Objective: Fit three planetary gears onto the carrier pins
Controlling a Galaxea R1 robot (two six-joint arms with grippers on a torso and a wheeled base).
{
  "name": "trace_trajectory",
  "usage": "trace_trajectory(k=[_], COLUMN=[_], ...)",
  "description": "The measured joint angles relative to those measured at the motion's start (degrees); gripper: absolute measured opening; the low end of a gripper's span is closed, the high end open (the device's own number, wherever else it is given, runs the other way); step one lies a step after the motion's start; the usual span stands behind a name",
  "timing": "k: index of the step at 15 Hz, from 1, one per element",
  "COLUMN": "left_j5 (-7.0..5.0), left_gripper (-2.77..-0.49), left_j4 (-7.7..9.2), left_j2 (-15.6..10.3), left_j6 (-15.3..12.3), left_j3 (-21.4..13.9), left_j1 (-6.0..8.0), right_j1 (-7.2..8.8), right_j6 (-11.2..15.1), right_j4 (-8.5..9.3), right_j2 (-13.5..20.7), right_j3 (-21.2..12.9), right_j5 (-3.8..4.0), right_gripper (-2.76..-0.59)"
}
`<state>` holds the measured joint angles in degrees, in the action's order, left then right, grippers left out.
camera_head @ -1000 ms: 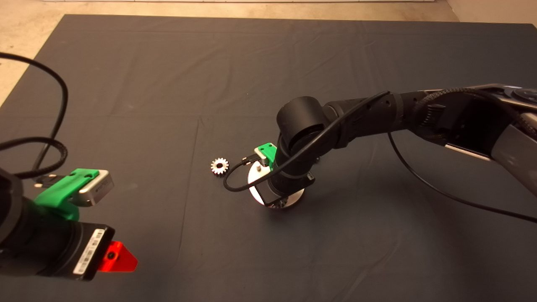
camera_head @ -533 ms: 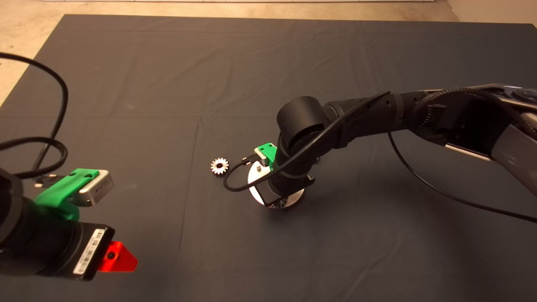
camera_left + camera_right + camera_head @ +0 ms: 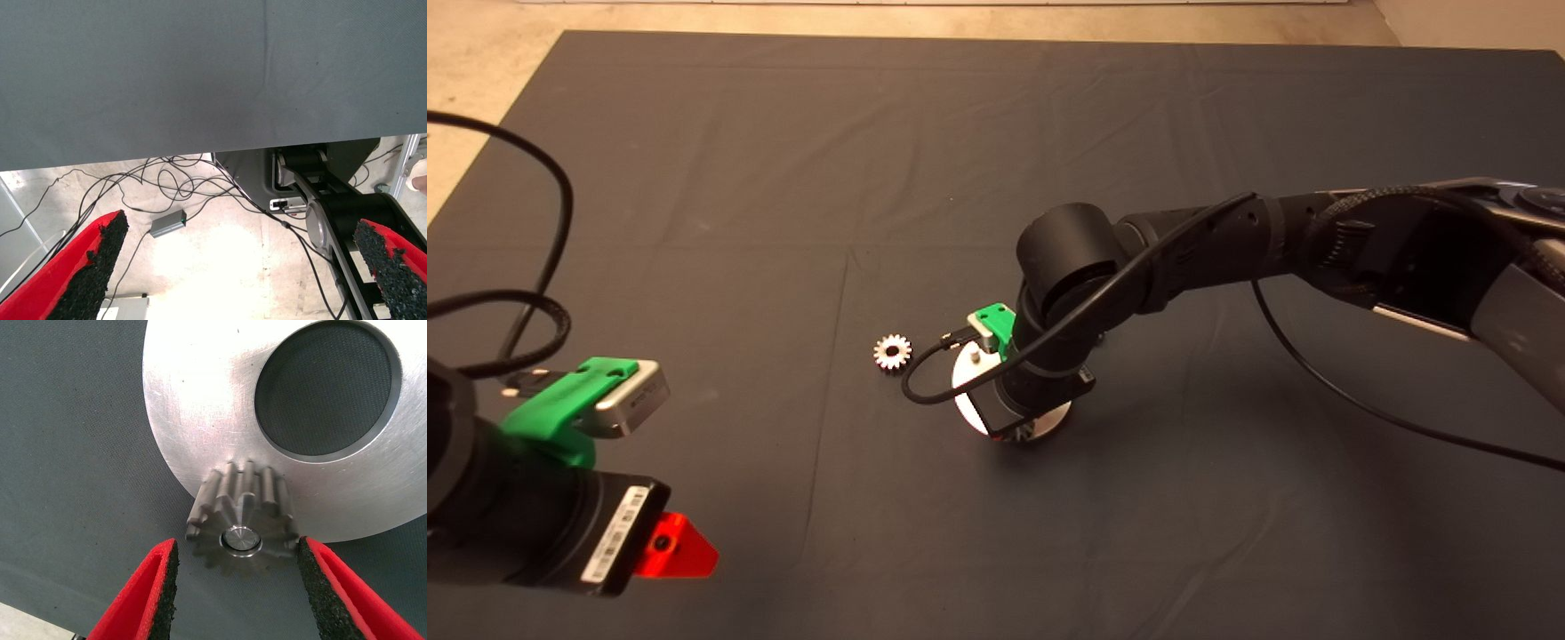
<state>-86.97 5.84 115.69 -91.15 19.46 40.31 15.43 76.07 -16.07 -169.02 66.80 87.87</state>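
In the right wrist view a shiny steel planetary gear (image 3: 243, 510) sits on a carrier pin (image 3: 240, 539) at the rim of the white disc (image 3: 200, 400); the pin's tip shows in the gear's centre hole. My right gripper (image 3: 237, 543) is open, one red finger on each side of this gear, the left one clearly apart from it. In the head view my right wrist covers most of the disc (image 3: 963, 380); one bare pin (image 3: 975, 354) stands at its left edge. Another gear (image 3: 892, 352) lies flat on the mat, left of the disc. My left gripper (image 3: 243, 267) is parked open at the lower left.
The dark mat (image 3: 783, 178) spreads wide around the disc. A black cable (image 3: 925, 391) loops from my right wrist over the disc's left side. The left wrist view shows the floor beyond the mat with loose cables (image 3: 180, 187) and a small grey box (image 3: 167, 223).
My right arm has edged very slightly to the right. The gear on the mat, the disc and my left arm have not moved.
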Motion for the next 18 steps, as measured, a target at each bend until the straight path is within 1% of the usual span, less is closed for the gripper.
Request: trace_trajectory(k=[4, 5, 6, 7, 8, 9, 10, 11, 13, 14, 15, 16, 17, 18], left_j5=[0.01, 0.01, 0.00, 0.00, 0.00, 0.01, 0.01, 0.01, 0.04, 0.04, 0.06, 0.06, 0.08, 0.09], left_gripper=[-0.77, -0.77, -0.77, -0.77, -0.77, -0.77, -0.77, -0.77, -0.77, -0.77, -0.77, -0.77, -0.77, -0.77], left_j4=[-0.02, -0.01, -0.02, -0.02, -0.02, -0.02, -0.02, -0.02, 0.00, 0.00, 0.00, 0.00, 0.00, -0.02], left_j2=[0.0, 0.0, 0.0, 0.0, 0.0, 0.0, 0.2, 0.2, 0.2, 0.2, 0.2, 0.2, 0.7, 1.2], left_j6=[0.0, 0.1, 0.1, 0.2, 0.2, 0.3, 0.6, 0.9, 4.1, 5.3, 6.3, 6.7, 7.9, 9.8], left_j3=[0.0, 0.0, 0.0, 0.0, 0.0, 0.0, 0.0, 0.0, 0.0, 0.4, 1.0, 2.3, 4.4, 7.1], left_j1=[0.00, 0.00, -0.02, -0.02, -0.02, -0.02, 0.00, -0.02, 0.00, -0.02, -0.02, -0.05, -0.35, -0.99], right_j1=[0.00, 0.06, 0.43, 1.32, 2.69, 4.16, 5.32, 6.04, 7.28, 8.38, 9.76, 10.85, 11.28, 11.42], right_j6=[0.0, 0.0, 0.0, 0.0, 0.0, 0.0, 0.0, 0.0, 0.1, 0.3, 0.5, 1.4, 2.0, 2.5], right_j4=[0.00, 0.00, 0.00, 0.00, -0.02, -0.02, -0.02, -0.02, 0.00, -0.02, -0.02, -0.03, -0.02, -0.02], right_j2=[0.0, 0.1, 0.5, 1.1, 1.7, 2.2, 2.9, 3.6, 5.6, 6.8, 8.0, 9.0, 9.8, 10.8], right_j3=[0.0, -0.1, -0.3, -0.7, -1.3, -2.2, -3.5, -5.2, -8.7, -10.1, -11.5, -13.0, -14.3, -15.8], right_j5=[0.00, -0.06, -0.16, -0.16, -0.05, -0.05, -0.02, -0.09, -0.20, -0.16, -0.09, -0.02, -0.02, -0.09], right_gripper=[-2.06, -2.02, -1.92, -1.91, -1.91, -1.85, -1.76, -1.76, -1.62, -1.62, -1.62, -1.57, -1.51, -1.49])
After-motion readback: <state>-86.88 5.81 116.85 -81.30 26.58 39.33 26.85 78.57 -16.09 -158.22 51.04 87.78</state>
